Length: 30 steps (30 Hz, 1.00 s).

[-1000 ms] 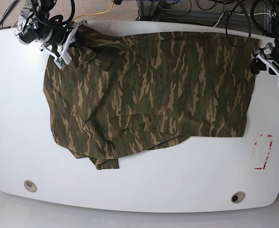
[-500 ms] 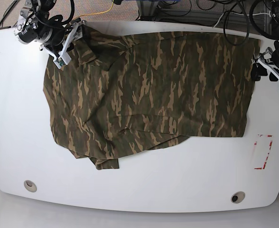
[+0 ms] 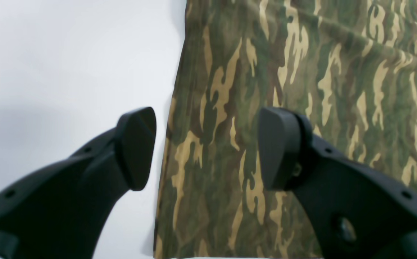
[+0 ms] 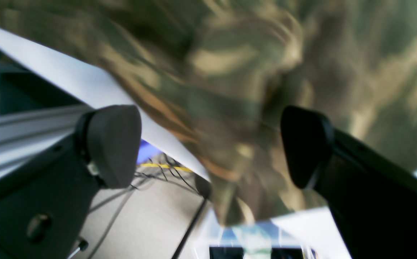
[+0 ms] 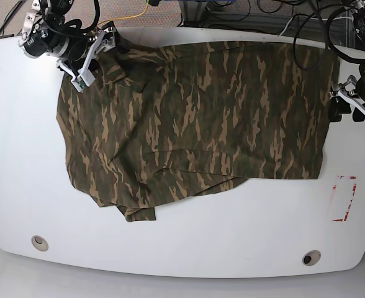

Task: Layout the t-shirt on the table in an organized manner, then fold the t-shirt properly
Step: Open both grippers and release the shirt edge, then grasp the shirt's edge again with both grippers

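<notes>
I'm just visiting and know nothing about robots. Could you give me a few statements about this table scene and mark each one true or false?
1. The shirt on the table has a camouflage pattern. True.
2. The left pincer is clamped shut on the shirt. False: its jaws are apart, straddling the shirt's edge.
3. The right pincer is open by the shirt's corner at the table's far edge. True.
4. The shirt lies perfectly flat and smooth. False: its near side is folded over and wrinkled.
5. The red tape mark is covered by the shirt. False: it sits on bare table beside the shirt.
</notes>
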Tool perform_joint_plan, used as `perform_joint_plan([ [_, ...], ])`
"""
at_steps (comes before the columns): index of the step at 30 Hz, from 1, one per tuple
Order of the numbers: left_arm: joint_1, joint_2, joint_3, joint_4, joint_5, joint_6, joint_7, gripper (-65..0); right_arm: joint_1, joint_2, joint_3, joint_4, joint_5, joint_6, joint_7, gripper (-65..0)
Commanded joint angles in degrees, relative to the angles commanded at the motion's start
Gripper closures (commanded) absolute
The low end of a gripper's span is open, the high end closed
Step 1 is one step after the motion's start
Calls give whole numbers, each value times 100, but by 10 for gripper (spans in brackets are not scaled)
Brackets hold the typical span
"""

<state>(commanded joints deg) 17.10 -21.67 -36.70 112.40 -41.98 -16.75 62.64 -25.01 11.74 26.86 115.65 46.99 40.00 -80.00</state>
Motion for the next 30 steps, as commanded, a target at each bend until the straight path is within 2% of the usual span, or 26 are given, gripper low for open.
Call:
perform_joint_plan([
  [5,299,-26,-35,0,-9,-9,44,-417,-18,0,0,-18,-9,0,0,-590],
  [8,510,-18,-281,0,-9,-26,44,-417,-35,0,0,-26,-18,0,0,-590],
  [10,624,-9,-440,0,0,-264,35,-417,-44,0,0,-35,-26,0,0,-588],
  [13,765,0,-624,0,35,-809,35,-415,-44,-35,0,-35,-211,0,0,-553],
  [14,791,0,-651,0,35,-879,35,-415,-44,-35,0,-35,-255,0,0,-542],
  [15,844,0,-712,0,35,-1073,35,-415,-44,-35,0,-35,-387,0,0,-509],
  [17,897,0,-782,0,35,-1231,35,-415,-44,-44,0,-35,-527,0,0,-469],
  [18,932,0,-835,0,35,-1310,35,-415,-44,-44,0,-35,-607,0,0,-430],
  [24,1046,0,-941,0,44,-1327,26,-415,-44,-35,-18,-35,-923,0,22,-303],
  [30,1204,0,-949,-18,44,-1336,18,-415,-18,-35,-26,-35,-1204,0,22,-113],
])
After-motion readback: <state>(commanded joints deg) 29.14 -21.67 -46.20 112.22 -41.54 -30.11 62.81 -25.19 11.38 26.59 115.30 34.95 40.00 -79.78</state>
